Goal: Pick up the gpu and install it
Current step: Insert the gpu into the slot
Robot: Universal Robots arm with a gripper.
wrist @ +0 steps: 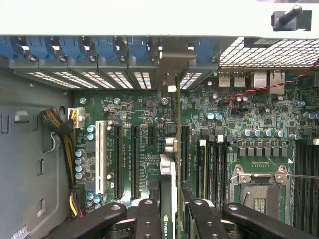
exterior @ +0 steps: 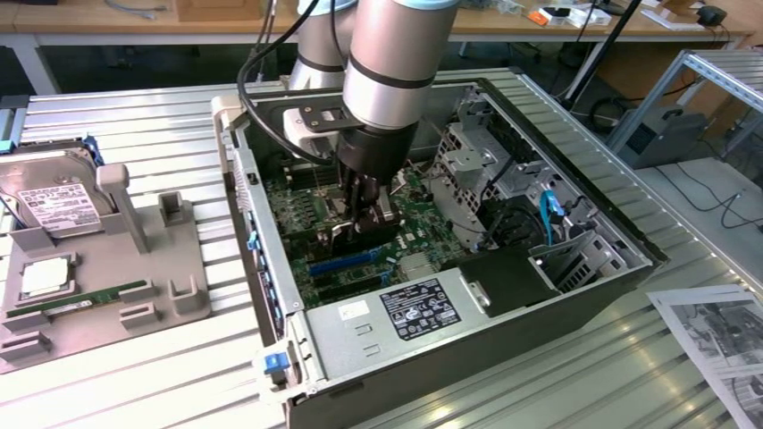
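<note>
The gripper is narrowly closed on the gpu, holding it on edge inside the open computer case over the motherboard slots, bracket end at the rear wall. The power supply sits close beside it. Well apart on the exterior view's left, a grey holder carries a hard drive and a green memory stick.
</note>
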